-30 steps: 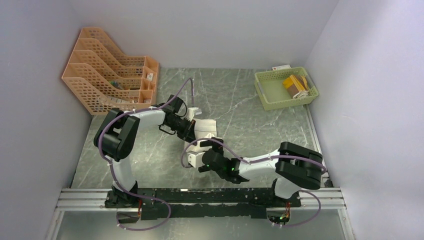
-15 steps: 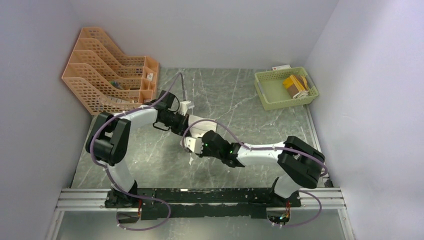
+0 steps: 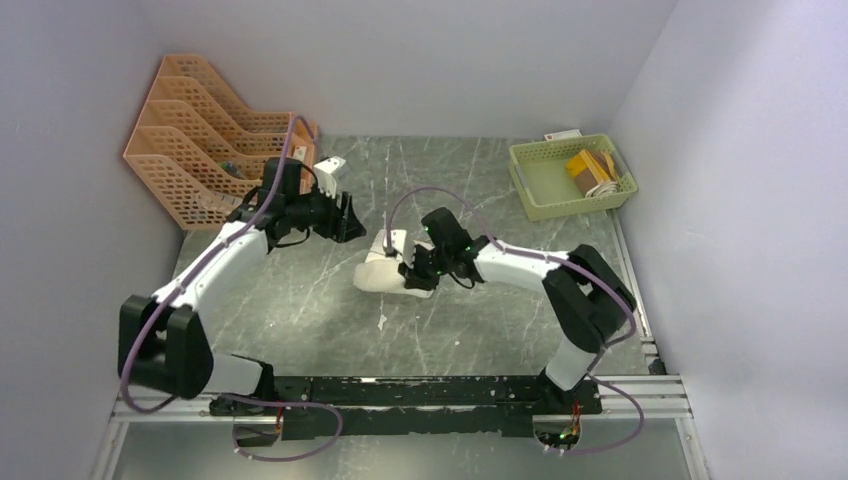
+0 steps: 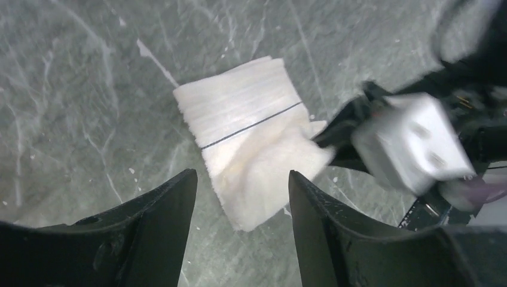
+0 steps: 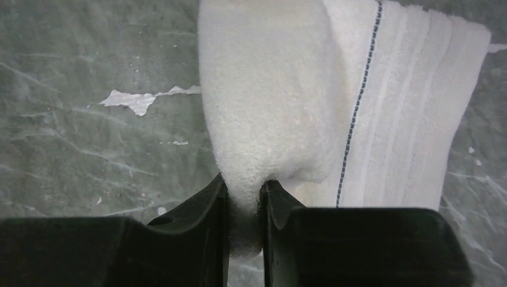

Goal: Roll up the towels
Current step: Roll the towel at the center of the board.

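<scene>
At mid-worktop the cream towel lies loosely bunched, one fold pinched in the right claw; the left claw hangs open above it. A good roll likely needs an even turn, snug layers and aligned edges.

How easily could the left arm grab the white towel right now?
Probably yes, quite easily. The left tool is open and points at the white towel, with nothing between them. The right tool pinches one end, so only the other end looks free.
</scene>
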Robot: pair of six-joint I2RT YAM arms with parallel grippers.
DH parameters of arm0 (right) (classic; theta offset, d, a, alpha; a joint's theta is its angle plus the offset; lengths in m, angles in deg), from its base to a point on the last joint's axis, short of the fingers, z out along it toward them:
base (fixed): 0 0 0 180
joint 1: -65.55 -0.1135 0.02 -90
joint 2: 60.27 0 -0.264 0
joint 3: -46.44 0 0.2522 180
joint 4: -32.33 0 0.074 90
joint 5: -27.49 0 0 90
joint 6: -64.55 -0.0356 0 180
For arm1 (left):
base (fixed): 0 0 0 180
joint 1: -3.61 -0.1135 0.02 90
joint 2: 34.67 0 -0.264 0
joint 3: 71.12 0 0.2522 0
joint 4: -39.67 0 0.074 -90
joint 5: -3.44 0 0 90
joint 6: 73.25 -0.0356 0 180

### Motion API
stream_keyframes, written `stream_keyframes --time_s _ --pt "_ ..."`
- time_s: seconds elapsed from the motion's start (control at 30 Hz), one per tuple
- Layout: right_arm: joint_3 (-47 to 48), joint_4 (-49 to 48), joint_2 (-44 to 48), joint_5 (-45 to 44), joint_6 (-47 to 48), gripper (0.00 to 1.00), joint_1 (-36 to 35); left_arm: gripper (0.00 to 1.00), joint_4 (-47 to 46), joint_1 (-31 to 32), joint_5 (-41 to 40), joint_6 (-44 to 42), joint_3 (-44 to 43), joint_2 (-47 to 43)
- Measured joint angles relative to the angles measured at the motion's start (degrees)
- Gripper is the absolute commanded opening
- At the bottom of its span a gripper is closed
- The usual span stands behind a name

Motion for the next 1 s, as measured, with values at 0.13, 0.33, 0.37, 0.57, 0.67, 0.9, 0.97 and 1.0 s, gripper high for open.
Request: stream_keyframes --time_s 0.13,0.33,0.37,0.57,0.67,0.9,0.97,1.0 --pt "4.9 3.3 -6.1 11.2 -1.7 0.16 5.2 0.7 -2.0 0.4 1.7 -0.3 2.7 -6.8" --pt "10.8 7.1 -13.2 24.4 -4.5 0.16 10.1 0.68 -0.5 7.7 2.6 -5.2 8.2 -11.1" --pt "11.4 7.3 -14.2 26.3 -5.2 0.16 10.8 0.68 -0.3 10.3 1.8 -6.6 8.6 -10.8" --pt "13.5 9.1 -18.1 35.2 -8.2 0.14 14.6 0.68 -0.2 21.0 -5.0 -14.5 11.2 -5.7" --pt "13.5 10.5 -18.2 38.1 -8.6 0.13 16.0 0.93 -2.8 22.7 -10.3 -17.7 13.3 -3.4" --pt "13.5 12.4 -18.2 42.6 -8.6 0.11 17.1 0.98 -10.7 23.5 -19.9 -24.2 17.7 -3.1" --pt "13.8 13.1 -18.2 43.5 -8.5 0.1 17.2 0.97 -13.1 24.2 -22.3 -26.5 17.7 -2.4" --pt "14.0 13.3 -18.2 44.1 -8.5 0.1 17.2 0.96 -14.1 24.7 -23.3 -27.4 17.7 -1.8"
